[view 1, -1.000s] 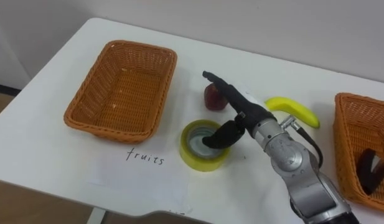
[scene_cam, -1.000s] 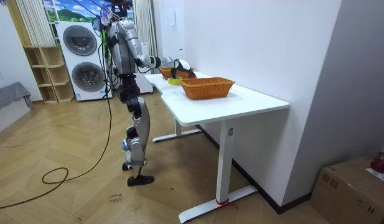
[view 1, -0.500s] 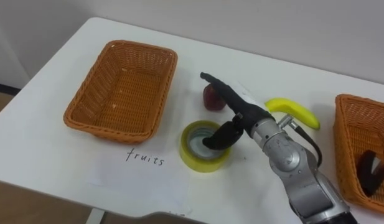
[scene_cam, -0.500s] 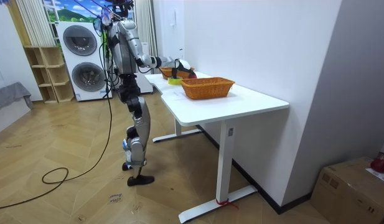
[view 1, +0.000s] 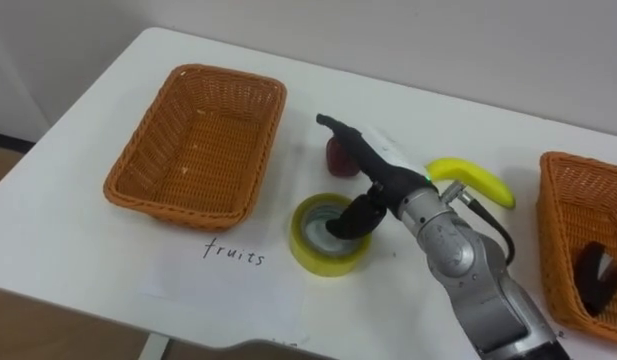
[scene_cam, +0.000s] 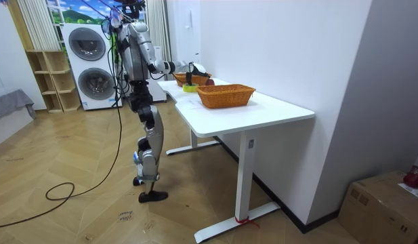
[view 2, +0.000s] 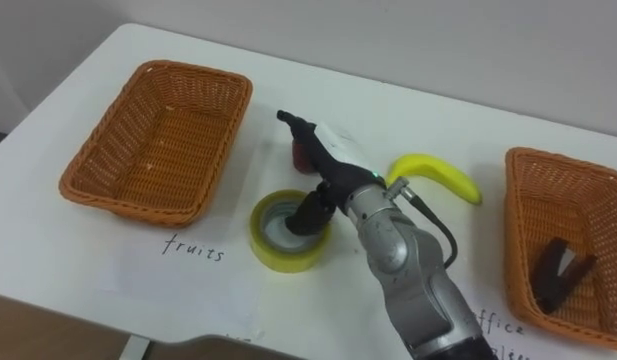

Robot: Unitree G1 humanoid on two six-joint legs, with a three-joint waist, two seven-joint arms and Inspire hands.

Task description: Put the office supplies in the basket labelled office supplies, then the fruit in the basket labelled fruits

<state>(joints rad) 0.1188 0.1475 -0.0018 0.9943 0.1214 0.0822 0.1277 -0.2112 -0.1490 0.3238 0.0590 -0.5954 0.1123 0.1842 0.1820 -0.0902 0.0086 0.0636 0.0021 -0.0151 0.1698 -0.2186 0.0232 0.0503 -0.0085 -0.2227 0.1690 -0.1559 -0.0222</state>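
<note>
Now the right hand (view 1: pixel 380 170) is over the table (view 1: pixel 68 232), fingers straight and wide above the apple (view 1: pixel 335 158), thumb down in the hole of the yellow tape (view 1: pixel 314 251), gripping nothing. The banana (view 1: pixel 480 181) lies just beside the wrist. Left basket (view 1: pixel 148 160) is near the tape; right basket (view 1: pixel 548 230) holds a black item (view 1: pixel 591 272).

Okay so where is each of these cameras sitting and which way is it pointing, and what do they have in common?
Left eye view: on the robot's head, looking down at the white table; the right robot hand and forearm reach in from lower right over the tape roll.
Right eye view: same head, slightly beside it, same downward look, same arm.
Room view: across the room, facing the table's side; the whole robot stands there, washing machines behind.
Shared: all three show the left basket and right basket.
</note>
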